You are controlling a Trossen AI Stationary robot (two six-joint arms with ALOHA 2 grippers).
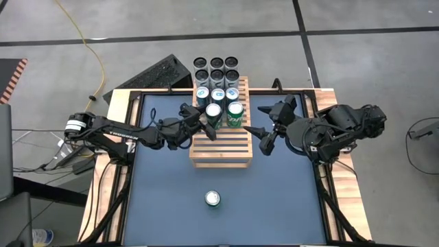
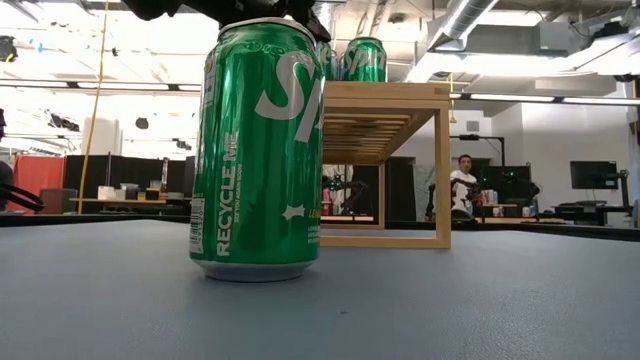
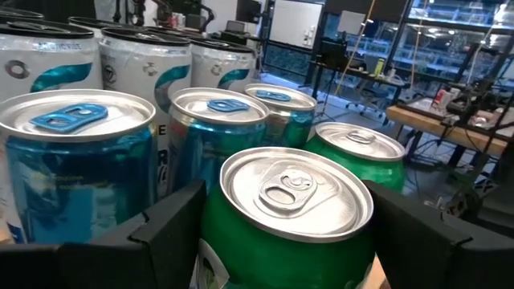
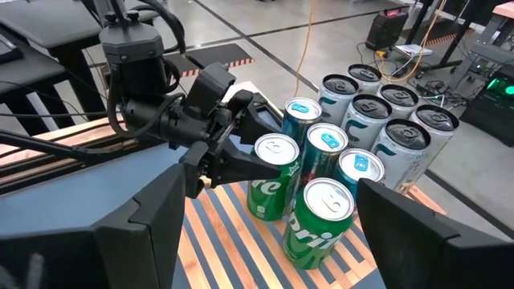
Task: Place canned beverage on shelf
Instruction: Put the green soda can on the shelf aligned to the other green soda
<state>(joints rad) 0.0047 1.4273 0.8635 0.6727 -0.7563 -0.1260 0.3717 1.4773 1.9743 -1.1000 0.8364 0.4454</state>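
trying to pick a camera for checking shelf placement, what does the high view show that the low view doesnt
Only the high view shows both grippers: the left gripper around a green can on the shelf, the right gripper open beside the shelf, plus the blue cans and white cans behind. Only the low view shows the shelf's open underside and a person in the room. Both show the lone green can on the table.

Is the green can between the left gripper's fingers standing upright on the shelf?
Upright: the green can shows its lid facing up, standing on the shelf between the left gripper's fingers.
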